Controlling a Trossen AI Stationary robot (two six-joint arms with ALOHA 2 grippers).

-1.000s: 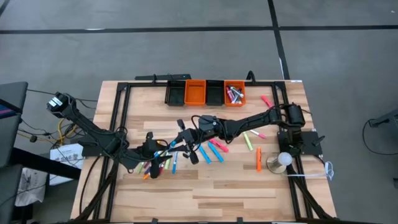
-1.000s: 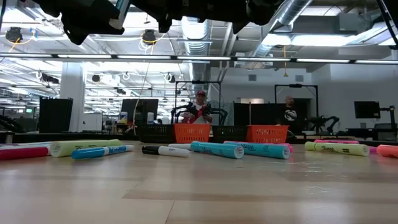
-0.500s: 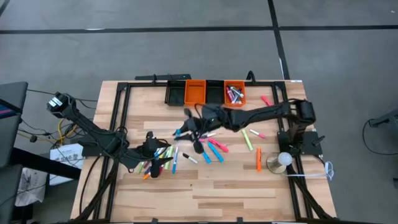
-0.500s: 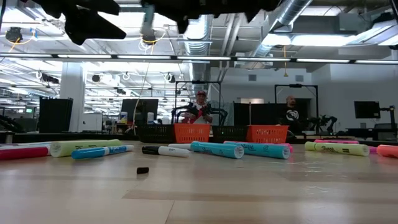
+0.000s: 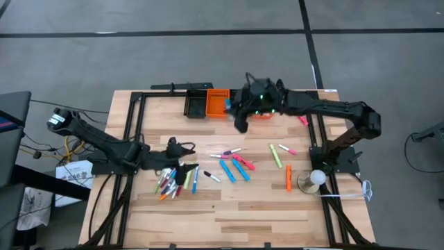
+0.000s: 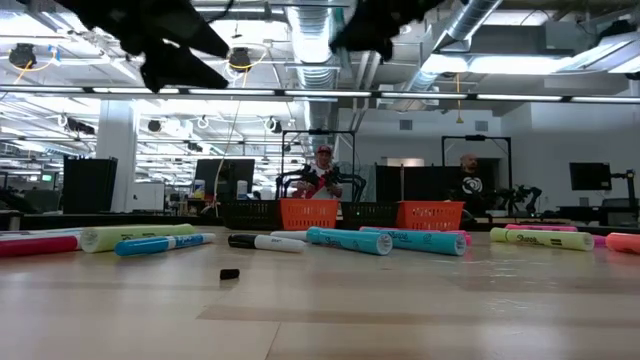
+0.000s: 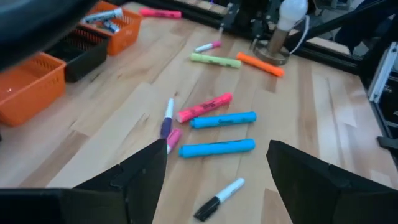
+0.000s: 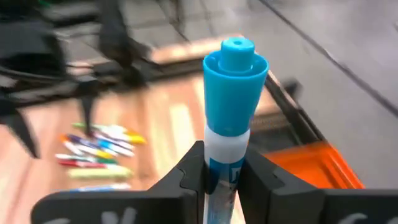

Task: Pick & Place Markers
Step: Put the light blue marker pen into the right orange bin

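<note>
Markers lie scattered on the wooden table: a mixed pile point(image 5: 177, 179) at the left, blue and pink ones point(image 5: 234, 165) in the middle, and green point(image 5: 276, 156) and orange point(image 5: 288, 177) ones to the right. My right gripper point(image 5: 241, 114) hovers by the far bins, shut on a blue-capped marker point(image 8: 235, 81). My left gripper point(image 5: 184, 149) hangs open just beyond the pile. In its wrist view, the left gripper point(image 7: 217, 152) looks down on two blue markers point(image 7: 217, 147) and a black-and-white one point(image 7: 217, 198). Several markers lie in the right orange bin point(image 5: 262, 105). My right gripper pinches the blue-capped marker between its two fingers point(image 8: 193, 171), on the white body just below the cap point(image 8: 225, 144). The cap end stands out beyond the fingertips. The marker is lifted clear of the table, and its other end runs on past the fingers, out of the wrist view.
Four small bins stand in a row at the far edge: black point(image 5: 195, 104), orange point(image 5: 217, 104), black point(image 5: 239, 104), orange. A white ball on a round base point(image 5: 316, 178) stands near the right arm's foot. Black frame rails point(image 5: 132, 132) run along the table's sides. People show in the room behind point(image 6: 322, 170).
My right gripper has risen from the middle of the table and swung toward the far edge, up to the bins, carrying the blue-capped marker. My left gripper has shifted a little toward the far right, off the pile. A small black piece has appeared on the table in the low view.
</note>
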